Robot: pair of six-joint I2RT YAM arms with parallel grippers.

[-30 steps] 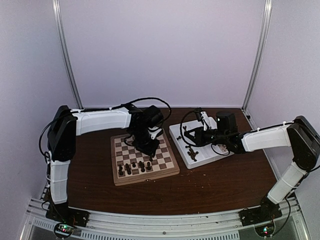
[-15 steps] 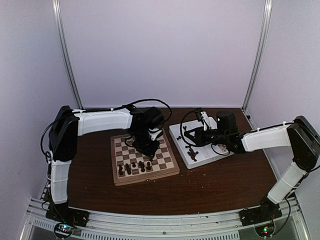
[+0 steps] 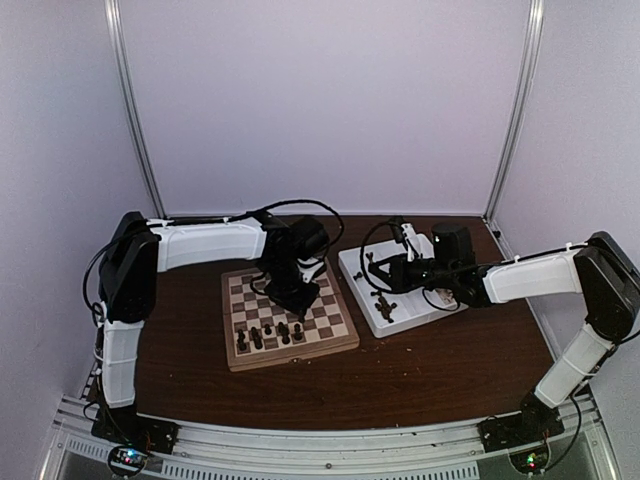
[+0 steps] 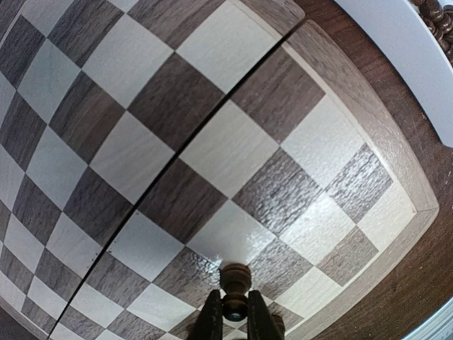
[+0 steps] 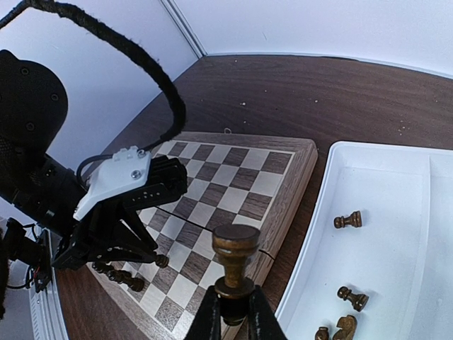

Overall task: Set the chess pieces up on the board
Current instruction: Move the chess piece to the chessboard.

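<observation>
Pale walls enclose a dark brown table (image 3: 450, 370). 2 white-sleeved arms reach in: left arm (image 3: 200, 242) from the frame's left edge, right arm (image 3: 525, 277) from the right. Board (image 3: 290, 353) lies left of centre in the top view, with the white tray (image 3: 412, 305) just beside it, right of centre. Left gripper (image 4: 233, 306), bottom centre of its wrist view, is low over the board, pinched on a small dark piece (image 4: 235, 278) above a light square. Right gripper (image 5: 233, 303), near the tray's left edge, is clamped on a dark pawn (image 5: 235, 248). A row of chess pieces (image 3: 270, 335) runs along the board's lower edge. Several loose ones (image 5: 347, 220) lie in the tray.
</observation>
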